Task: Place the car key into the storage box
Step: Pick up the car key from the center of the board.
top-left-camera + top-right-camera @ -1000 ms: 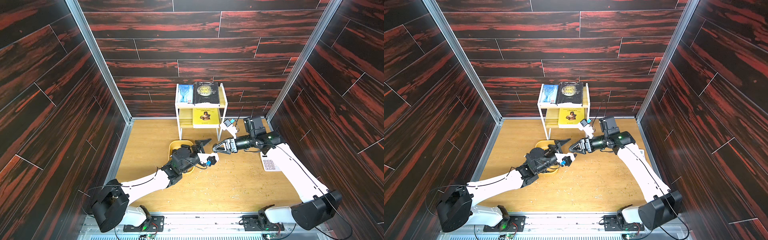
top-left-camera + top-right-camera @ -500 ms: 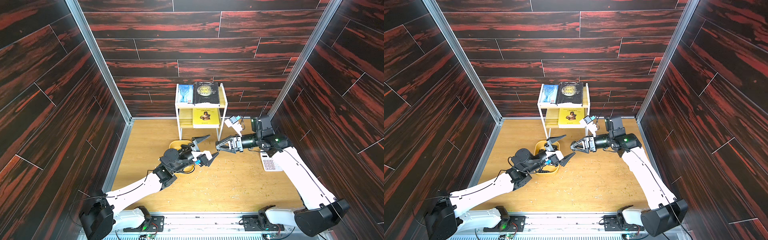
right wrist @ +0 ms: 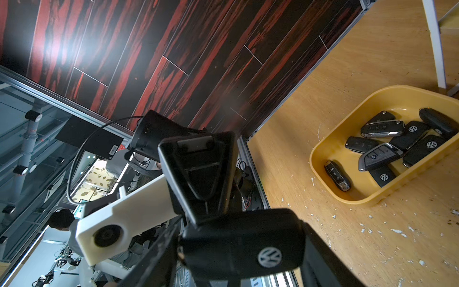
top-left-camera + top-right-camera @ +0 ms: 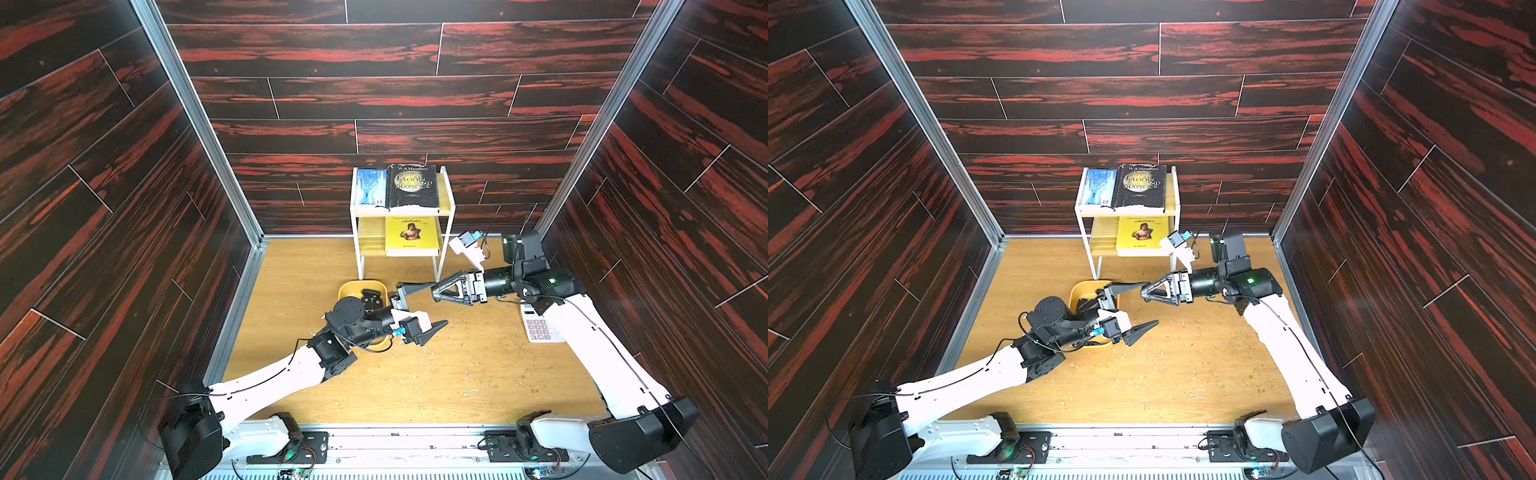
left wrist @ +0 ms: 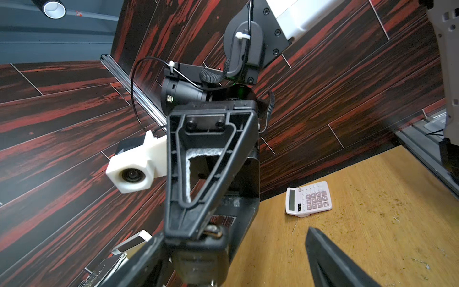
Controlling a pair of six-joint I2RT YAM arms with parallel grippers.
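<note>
Right hand (image 4: 434, 294) grips the key (image 3: 243, 246) above the table (image 4: 457, 374), just beside the yellow box (image 3: 320, 149); left hand (image 4: 1152, 303) stands wide, its fingers (image 5: 330, 261) either side of the key.

2 white arms (image 4: 266, 384) carry black joints, thin black cables and triangular black tool fingers (image 5: 211, 124).

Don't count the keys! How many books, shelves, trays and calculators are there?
Books: 3 (blue book, black book, yellow book)
shelf: 1
yellow tray: 1
calculator: 1
Total: 6
</note>
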